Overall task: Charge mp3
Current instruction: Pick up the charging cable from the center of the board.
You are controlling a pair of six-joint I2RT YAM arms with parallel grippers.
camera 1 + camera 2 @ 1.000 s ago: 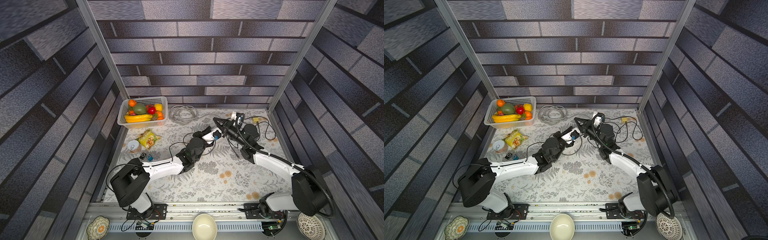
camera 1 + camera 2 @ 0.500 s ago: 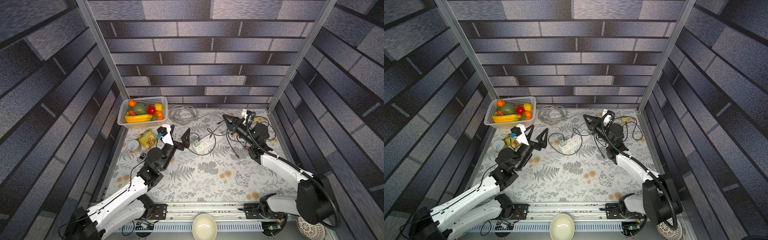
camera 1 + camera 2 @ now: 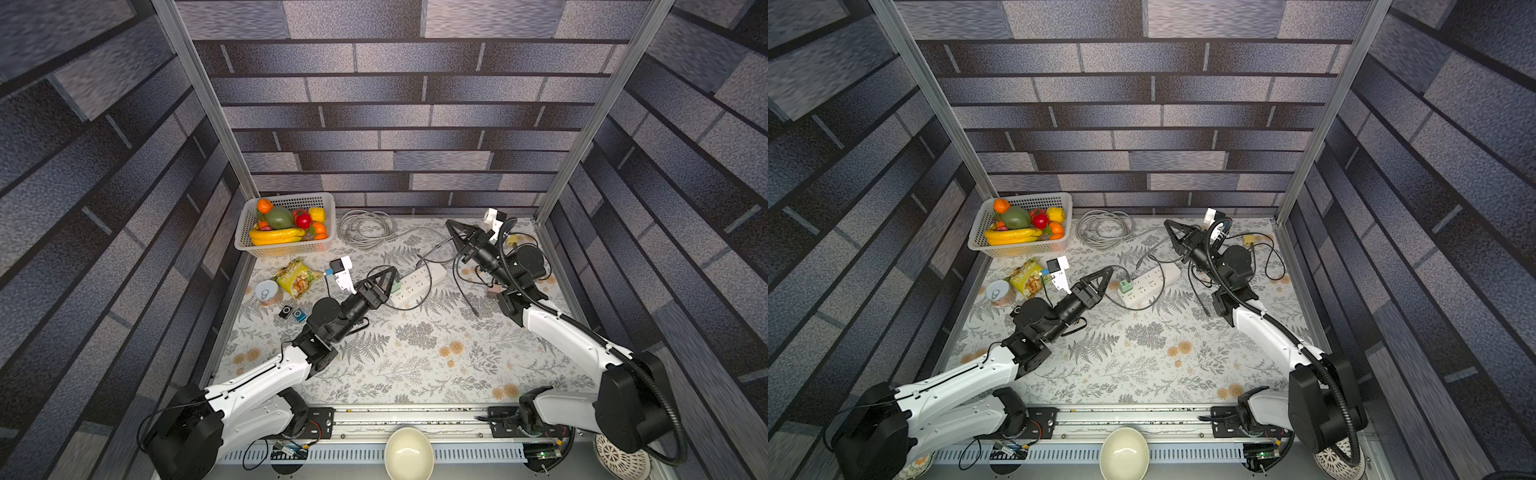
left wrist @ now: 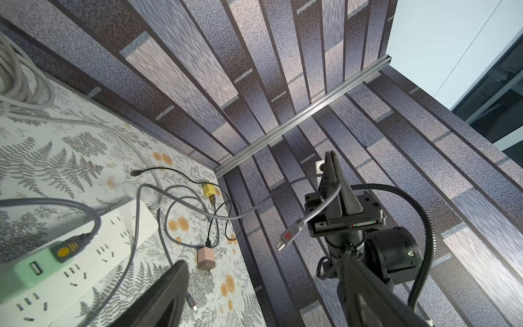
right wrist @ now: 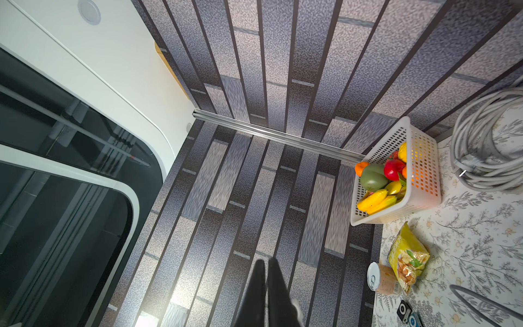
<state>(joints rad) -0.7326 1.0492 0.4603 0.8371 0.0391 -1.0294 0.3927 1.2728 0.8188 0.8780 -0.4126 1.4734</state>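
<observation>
Left arm is forward again. Half a second back its claw sat drawn away by the snack bag [image 3: 296, 277]; now the left gripper [image 3: 390, 274] reaches over the near-left end of the strip [image 3: 419, 279], just beside the green charger [image 3: 1125, 286]. Right gripper [image 3: 451, 224] has shifted little and hangs raised at the far right.

Left gripper: spread, empty. Left wrist view shows both fingers, set wide apart, with nothing between them.

Right gripper: pressed together, pinching the grey cable [image 4: 297, 225] a short way behind its USB plug [image 4: 286, 237]. The plug dangles free in the air. Judgement: the grip is on the cord, not the plug, so the plug body stays clear for a second grasp or for insertion.

Green charger sits in the strip with one cord already in it and a free USB port [image 4: 35, 267]. This is the likely target for the dangling plug. The left gripper seems stationed there to take the plug or steady the charger.

Task's thing: two small players, black mp3 [image 3: 285, 311] and blue mp3 [image 3: 299, 316], lie flat at the left, close together, just near of the can [image 3: 267, 292] and well apart from the strip. No cord reaches them. Cannot tell which one is meant. Charging has not begun; the power end appears to come first.
</observation>
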